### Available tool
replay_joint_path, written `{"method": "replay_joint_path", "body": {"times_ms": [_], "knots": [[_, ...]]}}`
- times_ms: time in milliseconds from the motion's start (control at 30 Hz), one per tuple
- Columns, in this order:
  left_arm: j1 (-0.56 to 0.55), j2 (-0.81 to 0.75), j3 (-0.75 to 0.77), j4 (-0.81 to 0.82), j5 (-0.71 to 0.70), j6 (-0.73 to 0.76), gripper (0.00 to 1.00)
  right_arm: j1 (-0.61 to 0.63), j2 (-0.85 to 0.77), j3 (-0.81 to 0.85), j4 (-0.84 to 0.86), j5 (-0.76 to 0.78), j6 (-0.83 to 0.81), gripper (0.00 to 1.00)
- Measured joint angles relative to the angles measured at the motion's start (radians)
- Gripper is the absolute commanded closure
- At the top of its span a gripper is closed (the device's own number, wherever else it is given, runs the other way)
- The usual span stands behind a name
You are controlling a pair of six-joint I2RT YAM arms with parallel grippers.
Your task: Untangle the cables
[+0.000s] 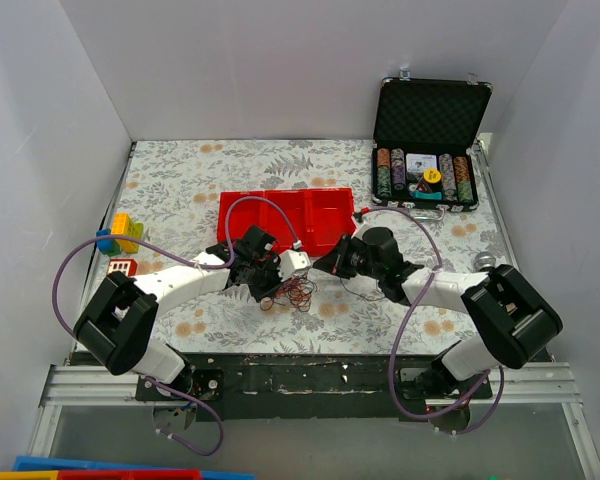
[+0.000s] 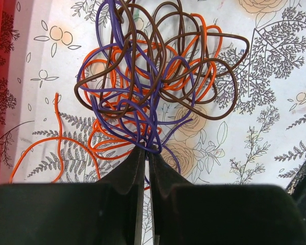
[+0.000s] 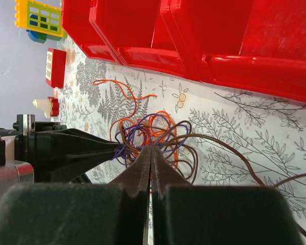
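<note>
**A:** From above, where is the tangle?

**B:** The small bundle of thin orange, purple and brown cables (image 1: 292, 293) sits about mid-way across the floral-patterned desk (image 1: 180, 180), on the near side of the flat red plastic tray (image 1: 280, 208). The left fingers (image 1: 277, 287) come at it from the left and the right fingers (image 1: 320, 270) from the right. An open black case of poker chips (image 1: 427, 120) stands at the far right, and coloured toy blocks (image 1: 125, 232) lie at the left edge.

**A:** And the left wrist camera?

**B:** Loose loops fan out beyond the black tips. The left fingers are all but closed, with only a slit between them, and they pinch purple strands at the bundle's edge. One orange strand trails off toward the red tray.

**A:** The right wrist?

**B:** The right fingers are pressed flat together with their tips above the bundle. I cannot tell whether a strand is caught between them. The left fingers show alongside, gripping purple strands. A long brown strand runs out from the bundle across the desk, and the tray lies beyond it.
</note>
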Motion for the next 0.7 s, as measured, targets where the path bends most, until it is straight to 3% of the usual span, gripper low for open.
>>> {"method": "replay_joint_path", "body": {"times_ms": [200, 300, 467, 600, 700], "knots": [[0.000, 0.000, 0.000, 0.000, -0.008, -0.002, 1.00, 0.000, -0.098, -0.032, -0.047, 0.077, -0.017, 0.99], [0.000, 0.000, 0.000, 0.000, -0.016, -0.002, 1.00, 0.000, -0.152, -0.035, -0.062, 0.096, -0.027, 0.63], [0.000, 0.000, 0.000, 0.000, -0.020, -0.005, 1.00, 0.013, -0.103, -0.034, -0.062, 0.092, -0.031, 0.42], [0.000, 0.000, 0.000, 0.000, -0.021, -0.008, 1.00, 0.031, -0.047, -0.030, -0.064, 0.093, -0.023, 0.41], [0.000, -0.002, 0.000, 0.001, -0.022, -0.007, 1.00, 0.038, -0.013, -0.012, -0.063, 0.101, -0.020, 0.48]]}}
